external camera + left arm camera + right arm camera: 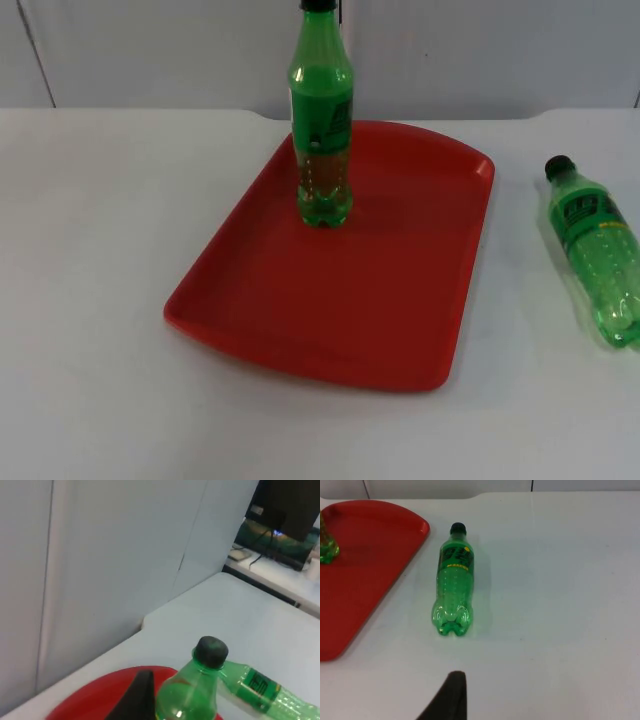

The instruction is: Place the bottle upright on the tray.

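Observation:
A green bottle with a black cap (322, 120) stands upright on the red tray (400, 300), in its far part. In the left wrist view its cap and neck (207, 660) are close to my left gripper (137, 700), which is raised near the bottle's top and apart from it. A second green bottle (595, 250) lies on its side on the white table, right of the tray, cap pointing to the far wall. My right gripper (451, 695) hovers over the table a short way off this lying bottle's base (453, 582).
The grey partition wall (150, 50) closes the table behind the tray. White table top (90, 250) stretches to the left of the tray and in front of it. The table stretches on well to the right of the lying bottle.

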Controlling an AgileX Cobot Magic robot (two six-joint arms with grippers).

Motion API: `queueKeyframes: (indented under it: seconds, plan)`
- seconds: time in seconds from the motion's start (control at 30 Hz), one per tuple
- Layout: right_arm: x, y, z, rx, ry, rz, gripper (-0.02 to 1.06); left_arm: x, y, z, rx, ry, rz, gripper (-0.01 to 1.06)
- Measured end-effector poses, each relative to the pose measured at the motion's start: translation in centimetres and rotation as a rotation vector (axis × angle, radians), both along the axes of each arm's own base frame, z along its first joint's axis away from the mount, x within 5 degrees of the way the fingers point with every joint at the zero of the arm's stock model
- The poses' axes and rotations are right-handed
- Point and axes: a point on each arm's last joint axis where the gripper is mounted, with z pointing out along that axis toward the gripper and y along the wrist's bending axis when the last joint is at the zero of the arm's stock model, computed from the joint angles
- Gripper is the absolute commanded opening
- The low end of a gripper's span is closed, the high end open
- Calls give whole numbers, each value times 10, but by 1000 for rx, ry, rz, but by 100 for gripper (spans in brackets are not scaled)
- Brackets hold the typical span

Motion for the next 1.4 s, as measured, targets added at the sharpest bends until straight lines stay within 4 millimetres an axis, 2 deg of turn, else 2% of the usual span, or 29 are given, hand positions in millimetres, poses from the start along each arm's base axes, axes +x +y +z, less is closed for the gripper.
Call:
queueKeyframes:
  seconds: [0.23, 0.33, 0.37, 0.53, 0.57, 0.7, 0.8, 0.97, 1.1, 1.13, 1.2, 1.3, 1.33, 1.4]
  plan:
    - [0, 0, 0, 0, 0, 0, 105, -15, -1, 24, 31, 66, 23, 105]
    - [0, 0, 0, 0, 0, 0, 105, -27, 2, 49, 49, 81, 129, 105]
    - [0, 0, 0, 0, 0, 0, 105, -27, 2, 49, 49, 81, 129, 105]
    - [0, 0, 0, 0, 0, 0, 105, -45, 11, 88, -30, 112, 314, 105]
    - [0, 0, 0, 0, 0, 0, 105, -45, 11, 88, -30, 112, 314, 105]
    - [0, 0, 0, 0, 0, 0, 105, -61, 12, 116, -116, 129, 415, 105]
    - [0, 0, 0, 0, 0, 0, 105, -67, 13, 126, -140, 114, 460, 105]
    - [0, 0, 0, 0, 0, 0, 105, -88, 18, 156, -165, 3, 593, 105]
    - [0, 0, 0, 0, 0, 0, 105, -118, 27, 193, -209, -162, 785, 105]
    - [0, 0, 0, 0, 0, 0, 105, -118, 27, 193, -209, -162, 785, 105]
    - [0, 0, 0, 0, 0, 0, 105, -134, 33, 208, -234, -241, 880, 105]
    - [0, 0, 0, 0, 0, 0, 105, -151, 39, 223, -178, -374, 989, 105]
    - [0, 0, 0, 0, 0, 0, 105, -151, 39, 223, -178, -374, 989, 105]
    - [0, 0, 0, 0, 0, 0, 105, -158, 43, 229, -71, -477, 1052, 105]
